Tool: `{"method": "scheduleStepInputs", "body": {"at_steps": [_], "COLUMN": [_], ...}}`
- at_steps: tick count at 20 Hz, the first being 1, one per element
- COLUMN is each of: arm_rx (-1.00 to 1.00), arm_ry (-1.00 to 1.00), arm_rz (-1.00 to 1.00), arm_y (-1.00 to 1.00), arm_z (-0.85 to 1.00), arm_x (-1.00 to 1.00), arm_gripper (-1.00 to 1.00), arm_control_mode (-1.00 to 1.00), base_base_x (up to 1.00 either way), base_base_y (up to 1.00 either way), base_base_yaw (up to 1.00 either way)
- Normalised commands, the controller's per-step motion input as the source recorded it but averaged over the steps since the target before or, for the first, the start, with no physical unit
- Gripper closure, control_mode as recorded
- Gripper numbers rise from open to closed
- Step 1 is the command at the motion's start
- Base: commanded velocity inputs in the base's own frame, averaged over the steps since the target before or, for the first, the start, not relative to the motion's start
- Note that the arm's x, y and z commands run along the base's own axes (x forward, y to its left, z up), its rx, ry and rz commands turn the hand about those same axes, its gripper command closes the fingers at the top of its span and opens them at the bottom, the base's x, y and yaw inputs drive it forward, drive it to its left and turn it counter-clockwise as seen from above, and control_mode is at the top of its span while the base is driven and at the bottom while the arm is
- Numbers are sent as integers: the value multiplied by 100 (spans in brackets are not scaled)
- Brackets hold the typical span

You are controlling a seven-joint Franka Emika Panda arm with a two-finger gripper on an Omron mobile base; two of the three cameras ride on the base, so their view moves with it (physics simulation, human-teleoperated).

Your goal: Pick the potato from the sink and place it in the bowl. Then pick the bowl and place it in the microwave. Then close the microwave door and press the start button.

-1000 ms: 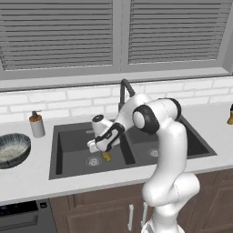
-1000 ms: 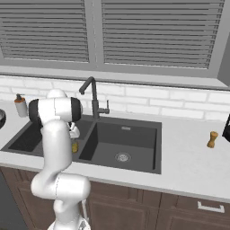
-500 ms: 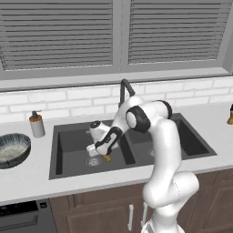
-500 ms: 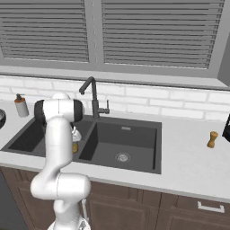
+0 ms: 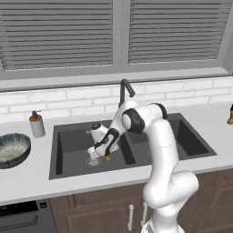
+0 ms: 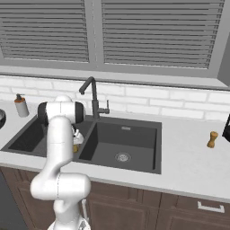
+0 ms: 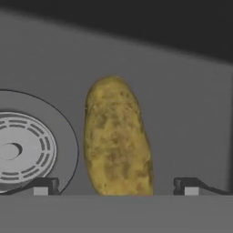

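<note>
The potato [image 7: 116,136], a yellow-tan oblong lump, lies on the floor of the left basin of the dark grey sink [image 5: 73,143], just beside the round steel drain [image 7: 22,148]. My gripper [image 7: 116,186] is open and low over it, one fingertip [image 7: 43,185] on each side, and neither touches it. From the left base view the gripper [image 5: 102,154] hangs down in the basin right above the potato [image 5: 107,158]. The speckled bowl [image 5: 11,149] stands on the counter left of the sink. From the right, the potato [image 6: 75,148] peeks out beside my arm.
A soap dispenser [image 5: 36,124] stands at the sink's back left corner. The dark gooseneck faucet [image 5: 125,88] rises behind the divider between the basins, close to my forearm. A small wooden grinder [image 6: 212,139] stands on the counter to the right.
The hand has sunk lower into the left basin toward the potato. Its jaws stay open, and the potato has not moved.
</note>
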Motion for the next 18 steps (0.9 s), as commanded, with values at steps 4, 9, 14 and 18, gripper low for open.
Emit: {"method": "scheduleStepInputs", "body": {"at_steps": [4, 9, 14, 18], "arm_rx": [0, 0, 0, 2], "arm_ry": [1, 1, 5, -4], "arm_rz": [0, 0, 0, 0], "arm_y": [-4, 0, 0, 18], "arm_z": [-26, -43, -32, 18], "arm_x": [15, 2, -8, -54], "arm_gripper": [-100, 100, 100, 100], "arm_control_mode": [-100, -100, -100, -100], "base_base_x": [0, 0, 0, 0], "base_base_y": [0, 0, 0, 0], "base_base_yaw": [0, 0, 0, 0]}}
